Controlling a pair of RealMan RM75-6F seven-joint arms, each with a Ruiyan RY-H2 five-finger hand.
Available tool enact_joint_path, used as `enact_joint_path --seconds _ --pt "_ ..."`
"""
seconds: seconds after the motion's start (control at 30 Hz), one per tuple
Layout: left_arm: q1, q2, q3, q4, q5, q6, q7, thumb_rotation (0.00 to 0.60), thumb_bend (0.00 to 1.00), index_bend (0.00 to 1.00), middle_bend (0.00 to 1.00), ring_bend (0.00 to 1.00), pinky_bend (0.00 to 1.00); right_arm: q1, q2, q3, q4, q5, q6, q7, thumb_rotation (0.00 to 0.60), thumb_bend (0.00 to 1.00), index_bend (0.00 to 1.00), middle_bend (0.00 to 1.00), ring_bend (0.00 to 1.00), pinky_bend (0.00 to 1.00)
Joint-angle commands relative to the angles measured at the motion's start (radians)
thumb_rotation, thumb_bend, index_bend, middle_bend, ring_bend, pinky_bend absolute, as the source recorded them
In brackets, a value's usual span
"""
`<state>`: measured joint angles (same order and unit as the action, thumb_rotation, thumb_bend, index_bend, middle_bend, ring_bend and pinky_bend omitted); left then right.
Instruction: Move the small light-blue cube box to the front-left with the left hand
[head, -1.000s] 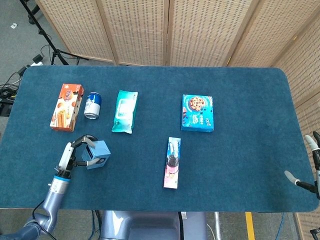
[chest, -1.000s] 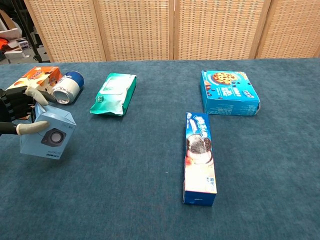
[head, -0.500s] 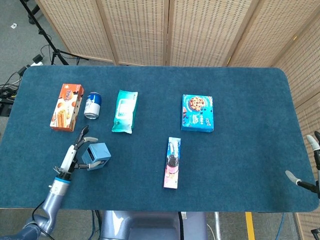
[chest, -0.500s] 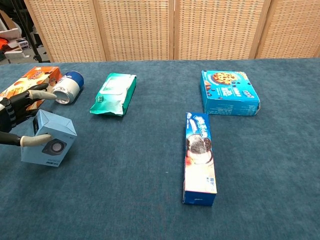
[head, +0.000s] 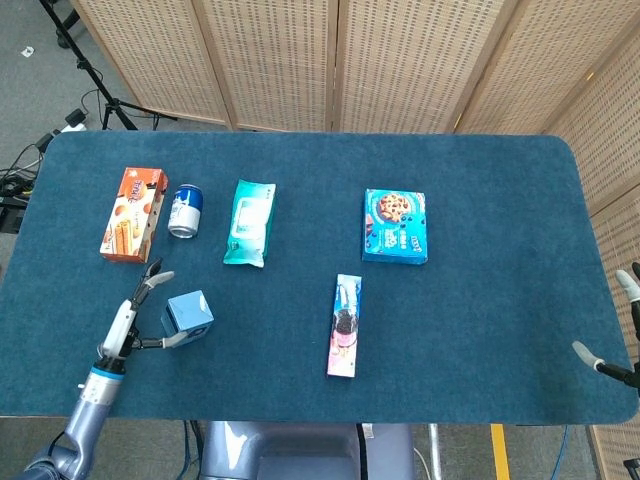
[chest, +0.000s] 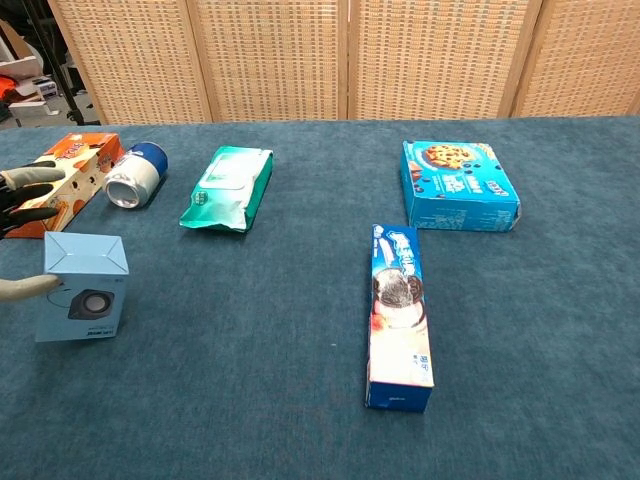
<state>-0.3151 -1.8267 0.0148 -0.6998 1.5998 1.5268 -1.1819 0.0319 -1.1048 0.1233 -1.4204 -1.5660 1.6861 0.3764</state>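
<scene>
The small light-blue cube box (head: 187, 314) (chest: 82, 287) stands flat on the blue table at the front left. My left hand (head: 137, 318) (chest: 22, 235) sits just left of it with fingers spread wide; one finger lies close to the box's front-left edge, and no finger wraps the box. Only fingertips of my right hand (head: 612, 330) show at the far right edge of the head view, spread apart and holding nothing.
An orange snack box (head: 132, 213) and a tipped can (head: 185, 210) lie behind the cube. A teal wipes pack (head: 249, 221), a blue cookie box (head: 395, 226) and a long biscuit box (head: 345, 325) lie mid-table. The table's front edge (head: 300, 412) runs close to the left hand.
The left hand lowered the cube onto the table, let go of it, spread its fingers and drew back to the left. The cube went from tilted to flat.
</scene>
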Motion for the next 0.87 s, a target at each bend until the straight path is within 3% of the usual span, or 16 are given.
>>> enact_joint_path --seconds 0.03,0.2,0.4,0.5,0.63,0.77,0.87 --pt "0.016 0.018 0.005 -0.018 -0.006 0.004 0.005 0.6 0.02 0.16 0.0 0.0 0.1 -0.001 0.001 -0.001 -0.001 -0.002 0.002 0.001 0.6 0.0 0.0 0.0 0.0 0.0" --pt "0.035 0.049 -0.009 -0.061 0.007 0.09 0.019 0.6 0.01 0.15 0.0 0.0 0.08 -0.001 0.001 -0.002 -0.002 -0.005 0.005 -0.001 0.6 0.0 0.0 0.0 0.0 0.0" --pt "0.027 0.197 -0.023 -0.253 0.063 0.194 0.198 0.6 0.0 0.12 0.0 0.0 0.02 -0.002 0.002 -0.004 -0.006 -0.013 0.009 -0.004 0.6 0.0 0.0 0.0 0.0 0.0" --pt "0.019 0.322 -0.03 -0.396 0.064 0.174 0.345 0.6 0.0 0.1 0.0 0.0 0.0 -0.003 0.003 -0.005 -0.008 -0.014 0.01 -0.004 0.6 0.0 0.0 0.0 0.0 0.0" --pt "0.029 0.502 -0.045 -0.597 -0.017 0.075 0.65 0.6 0.0 0.01 0.0 0.0 0.0 -0.006 0.004 -0.004 -0.008 -0.012 0.015 -0.004 0.6 0.0 0.0 0.0 0.0 0.0" --pt "0.041 0.607 -0.061 -0.737 -0.16 -0.046 0.916 0.6 0.0 0.0 0.0 0.0 0.0 -0.011 0.005 0.0 -0.014 -0.002 0.019 -0.021 0.6 0.0 0.0 0.0 0.0 0.0" --pt "0.05 0.619 -0.071 -0.774 -0.196 -0.061 0.966 0.6 0.0 0.0 0.0 0.0 0.0 -0.014 0.003 0.004 -0.018 0.006 0.022 -0.042 0.6 0.0 0.0 0.0 0.0 0.0"
